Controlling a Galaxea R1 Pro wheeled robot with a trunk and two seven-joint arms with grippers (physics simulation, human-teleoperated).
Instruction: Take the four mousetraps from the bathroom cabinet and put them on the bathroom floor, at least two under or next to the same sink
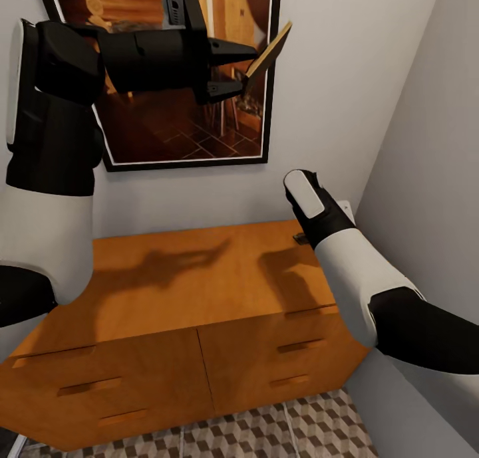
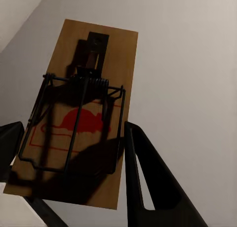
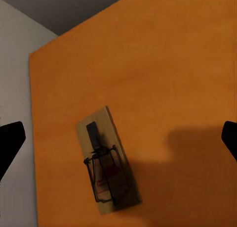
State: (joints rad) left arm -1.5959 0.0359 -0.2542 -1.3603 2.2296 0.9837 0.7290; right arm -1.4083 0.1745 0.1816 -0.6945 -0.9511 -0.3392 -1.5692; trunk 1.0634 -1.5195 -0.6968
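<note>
My left gripper (image 1: 247,66) is raised in front of the wall picture, shut on one mousetrap (image 1: 269,49), a tan board held tilted. The left wrist view shows this mousetrap (image 2: 84,113) close up, with a red mouse print and a dark wire bar, clamped between the dark fingers (image 2: 143,172). My right gripper (image 3: 119,139) is open wide, hovering above a second mousetrap (image 3: 107,160) that lies flat on the orange-brown cabinet (image 3: 173,64). In the head view, my right arm reaches over the cabinet (image 1: 179,278) toward its back right corner.
A dark-framed picture (image 1: 166,132) hangs on the wall above the cabinet. Grey walls close in at the back and right, forming a corner. A strip of cube-patterned bathroom floor (image 1: 279,431) shows in front of the drawer fronts (image 1: 279,351).
</note>
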